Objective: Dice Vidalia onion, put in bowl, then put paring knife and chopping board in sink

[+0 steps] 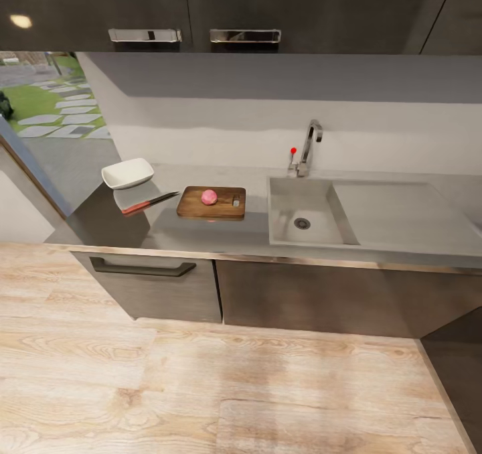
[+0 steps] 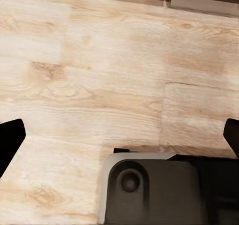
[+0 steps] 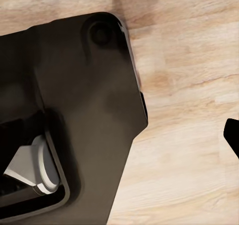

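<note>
On the countertop [image 1: 201, 236], well apart from either gripper — chopping board [image 1: 211, 203], dark wood, lying flat just beside the sink [image 1: 314, 213]. Item resting on it: Vidalia onion [image 1: 209, 197], pinkish, whole, near the board's middle; evidently lifted out of the basin already and set there for cutting, so by my reading the dicing step is next.

Paring knife [image 1: 148, 203] — red handle, dark blade, lying tilted between board and bowl [image 1: 127, 173], blade tip toward the board. Not in any grasp. Likely laid there to be within reach of the cutting spot.

Bowl: white, shallow, at the counter's far left end, near the knife, apparently empty; it waits for the diced pieces.

Sink: basin bare down to the drain, drainboard alongside, faucet [image 1: 306, 147] with red knob behind.

Left gripper [image 2: 119, 135] — two dark fingertips at opposite edges of the left wrist view, spread wide, nothing between them, hanging over plank floor [image 2: 114, 80] and part of the robot's base [image 2: 159, 190].

Right gripper [image 3: 234, 135] — one dark fingertip at the edge of the right wrist view, its partner at the opposite edge, dark against the dark base; spread wide. The dark base [image 3: 74, 110] blocks much of that picture.

Hard to make out: the small mark by the board's handle end.
</note>
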You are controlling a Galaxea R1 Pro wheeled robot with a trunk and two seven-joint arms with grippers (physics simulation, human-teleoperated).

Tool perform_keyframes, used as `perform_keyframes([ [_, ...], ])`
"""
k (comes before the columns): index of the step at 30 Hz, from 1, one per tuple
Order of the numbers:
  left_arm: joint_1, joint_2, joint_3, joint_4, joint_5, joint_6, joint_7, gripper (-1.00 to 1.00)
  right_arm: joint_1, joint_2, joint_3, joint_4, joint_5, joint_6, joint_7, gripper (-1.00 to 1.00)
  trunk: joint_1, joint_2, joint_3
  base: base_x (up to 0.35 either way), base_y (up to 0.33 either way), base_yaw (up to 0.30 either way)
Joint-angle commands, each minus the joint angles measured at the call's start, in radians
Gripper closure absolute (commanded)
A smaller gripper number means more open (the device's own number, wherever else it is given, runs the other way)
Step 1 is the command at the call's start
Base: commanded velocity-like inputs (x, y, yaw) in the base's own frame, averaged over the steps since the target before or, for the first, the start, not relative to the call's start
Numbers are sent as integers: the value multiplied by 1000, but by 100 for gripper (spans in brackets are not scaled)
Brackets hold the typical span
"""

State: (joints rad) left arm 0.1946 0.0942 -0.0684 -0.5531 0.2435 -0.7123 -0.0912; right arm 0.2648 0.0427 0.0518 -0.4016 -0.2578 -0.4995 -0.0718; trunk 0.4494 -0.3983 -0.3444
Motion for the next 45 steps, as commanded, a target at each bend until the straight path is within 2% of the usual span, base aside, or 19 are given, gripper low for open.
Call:
perform_keyframes([
  [1,0,1,-7,-1,9,-1,50,-100,1,1,6,-1,-5,0,-8,-100,1,-2,-1,0,0,0],
  [5,1,0,-9,-1,7,-2,110,-100,1,1,5,-1,-7,0,-9,-100,1,-2,-1,0,0,0],
  [8,0,-1,-10,3,7,-1,127,-100,1,1,5,-2,-7,-2,-10,-100,1,-2,-1,0,55,0],
  [45,1,1,-10,7,7,-1,132,-100,1,-4,4,-28,2,-9,-12,-100,1,-2,-1,0,289,0],
])
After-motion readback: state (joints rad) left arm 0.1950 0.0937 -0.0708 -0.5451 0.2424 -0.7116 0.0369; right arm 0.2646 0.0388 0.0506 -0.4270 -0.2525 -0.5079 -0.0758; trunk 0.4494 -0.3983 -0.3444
